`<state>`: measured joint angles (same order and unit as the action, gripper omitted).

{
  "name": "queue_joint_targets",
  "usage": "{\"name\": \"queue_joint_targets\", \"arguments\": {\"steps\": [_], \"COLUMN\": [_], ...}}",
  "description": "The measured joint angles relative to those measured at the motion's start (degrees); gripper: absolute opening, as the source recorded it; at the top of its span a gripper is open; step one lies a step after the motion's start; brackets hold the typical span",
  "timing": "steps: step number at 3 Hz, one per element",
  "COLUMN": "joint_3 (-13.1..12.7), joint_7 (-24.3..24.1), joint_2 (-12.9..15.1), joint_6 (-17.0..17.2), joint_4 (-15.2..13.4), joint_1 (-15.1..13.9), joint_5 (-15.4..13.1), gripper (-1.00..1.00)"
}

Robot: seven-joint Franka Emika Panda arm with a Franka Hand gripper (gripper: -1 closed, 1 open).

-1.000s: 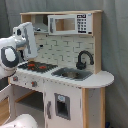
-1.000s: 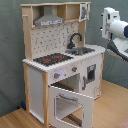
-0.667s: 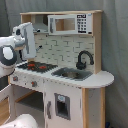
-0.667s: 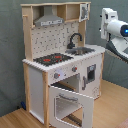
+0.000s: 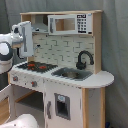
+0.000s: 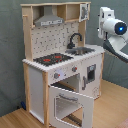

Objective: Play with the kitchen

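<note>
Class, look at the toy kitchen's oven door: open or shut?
Open: in the second exterior view, the oven door hangs swung outward below the hob.

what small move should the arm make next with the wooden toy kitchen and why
Probably lower the white arm toward the black-and-red hob or the black tap. In both exterior views it hovers high beside the light-wood and white toy kitchen, touching nothing. The windowed oven door already hangs open in the second exterior view, so the worktop is likely the nearest untouched part.
</note>
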<state>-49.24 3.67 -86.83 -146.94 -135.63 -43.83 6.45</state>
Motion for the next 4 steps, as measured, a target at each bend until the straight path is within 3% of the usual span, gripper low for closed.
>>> {"name": "queue_joint_targets", "arguments": {"steps": [2,4], "joint_3": [-1.0,-2.3], "joint_7": [-4.1,-5.5], "joint_2": [1.2,2.1], "joint_6": [7.3,8.8], "joint_4": [8.1,14.9], "joint_1": [-4.9,-14.1], "joint_5": [-2.6,-2.5], "gripper": [1.00,1.00]}}
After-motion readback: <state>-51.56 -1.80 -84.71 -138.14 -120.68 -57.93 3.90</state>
